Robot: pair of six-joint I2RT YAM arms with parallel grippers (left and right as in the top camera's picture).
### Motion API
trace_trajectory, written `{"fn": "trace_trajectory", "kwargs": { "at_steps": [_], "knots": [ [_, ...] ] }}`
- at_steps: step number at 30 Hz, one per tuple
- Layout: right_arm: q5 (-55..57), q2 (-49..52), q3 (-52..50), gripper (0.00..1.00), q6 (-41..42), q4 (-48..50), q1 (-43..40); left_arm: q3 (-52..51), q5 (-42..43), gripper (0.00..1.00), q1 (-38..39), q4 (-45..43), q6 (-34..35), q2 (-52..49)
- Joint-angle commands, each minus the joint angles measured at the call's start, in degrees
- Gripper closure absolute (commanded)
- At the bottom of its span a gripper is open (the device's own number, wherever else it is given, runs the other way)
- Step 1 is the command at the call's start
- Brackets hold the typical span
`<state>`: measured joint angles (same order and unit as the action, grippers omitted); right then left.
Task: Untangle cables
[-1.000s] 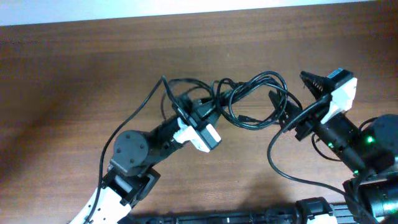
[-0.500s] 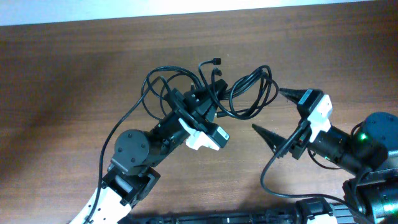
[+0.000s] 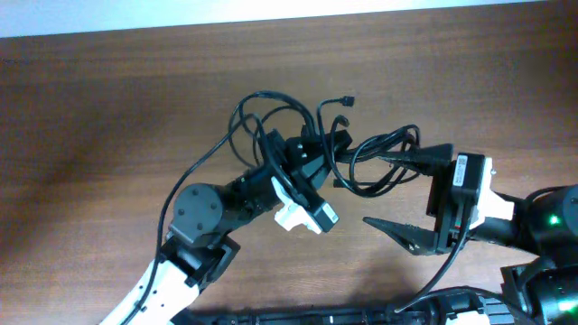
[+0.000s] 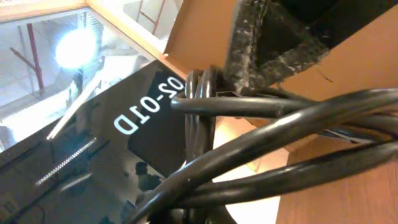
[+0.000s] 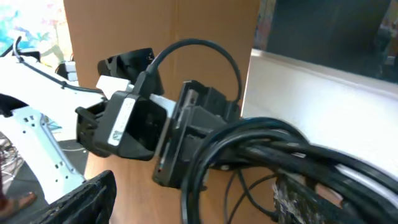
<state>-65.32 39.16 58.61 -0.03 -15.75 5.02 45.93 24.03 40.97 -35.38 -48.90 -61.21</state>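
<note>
Black cables (image 3: pixel 390 143), brown wood-grain table (image 3: pixel 108 117), black-and-white left pincer (image 3: pixel 330 144), black right pincer (image 3: pixel 411 192)

A bundle of black cables (image 5: pixel 261 146) runs from the left gripper (image 5: pixel 202 130) toward the lower right. It lies against one textured finger (image 5: pixel 292 194) of the right gripper (image 5: pixel 193 199), whose jaws stand wide apart. A thin lead (image 5: pixel 196 45) arcs over the left gripper. Behind them stands the brown wooden surface (image 5: pixel 124 31).

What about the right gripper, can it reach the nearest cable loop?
Probably yes: the right gripper is open, its upper finger overlapping the cable loop, nothing between. The left gripper grips the cable bundle on the other side.
</note>
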Motion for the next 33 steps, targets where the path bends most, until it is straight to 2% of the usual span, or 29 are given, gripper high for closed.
{"fn": "trace_trajectory", "kwargs": {
  "at_steps": [1, 11, 15, 21, 24, 25, 27, 30, 33],
  "knots": [
    [-1.05, -0.15, 0.33, 0.21, 0.57, -0.5, -0.17, 0.52, 0.22, 1.0, 0.02, -3.17, -0.9, -1.2],
    [-0.92, 1.14, 0.33, 0.21, 1.92, -0.9, -0.15, 0.52, 1.7, 1.0, 1.33, -5.55, -0.9, -2.93],
    [-0.96, 1.11, 0.33, 0.27, 2.08, -1.4, -0.15, 0.52, 1.68, 1.0, 3.56, -12.9, -0.92, -8.39],
    [-2.27, 3.58, 0.33, 0.49, 2.08, -2.49, -0.15, 0.52, -1.4, 1.0, 3.56, -15.23, -0.9, -10.34],
    [-4.83, 5.68, 0.33, 0.52, 2.73, -2.47, 0.09, 0.52, -1.36, 1.0, 3.56, -16.04, -0.9, -10.34],
    [-4.74, 5.9, 0.33, 0.56, 2.69, -2.43, 0.76, 0.52, -1.36, 1.0, 3.56, -16.24, -0.9, -10.34],
    [-4.57, 5.95, 0.33, 0.76, 2.69, -2.45, 1.77, 0.52, -4.07, 1.0, 3.54, -15.98, -0.9, -10.36],
    [-4.55, 5.95, 0.33, 0.82, 2.67, -1.99, 1.77, 0.52, -11.67, 1.0, 3.5, -14.93, -0.9, -10.34],
    [-4.55, 5.95, 0.33, 0.83, 2.67, 1.11, 1.75, 0.52, -16.39, 1.0, 3.5, -12.04, -0.9, -10.34]
  ]
}}
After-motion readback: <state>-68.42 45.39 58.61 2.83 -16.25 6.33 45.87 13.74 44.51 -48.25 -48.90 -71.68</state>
